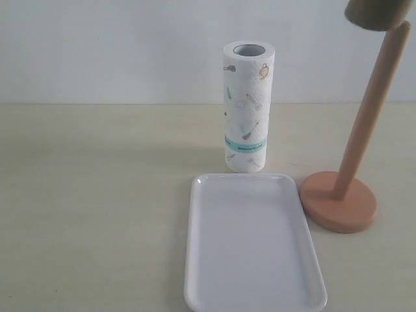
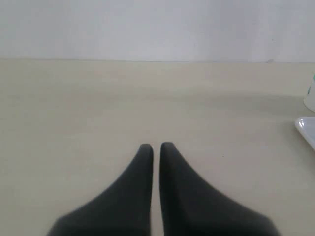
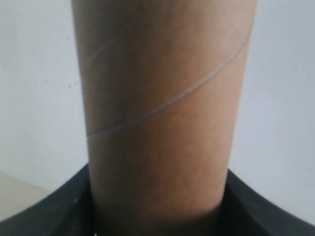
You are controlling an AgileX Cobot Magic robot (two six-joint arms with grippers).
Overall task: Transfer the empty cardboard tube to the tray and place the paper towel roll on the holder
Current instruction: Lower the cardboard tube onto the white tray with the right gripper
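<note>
The brown cardboard tube [image 3: 162, 108] fills the right wrist view, with my right gripper [image 3: 157, 216] shut on its sides. In the exterior view only the tube's lower end [image 1: 377, 13] shows, at the top right, level with the tip of the holder's dowel [image 1: 370, 110]. The holder's disc base [image 1: 338, 201] rests to the right of the white tray [image 1: 250, 260]. The paper towel roll [image 1: 247, 107] stands upright behind the tray. My left gripper [image 2: 156, 146] is shut and empty, low over bare table, and neither gripper itself shows in the exterior view.
A pale wall runs along the back of the beige table [image 1: 91, 208]. In the left wrist view a corner of the tray [image 2: 306, 129] and the edge of the paper roll [image 2: 310, 96] appear at the frame's side.
</note>
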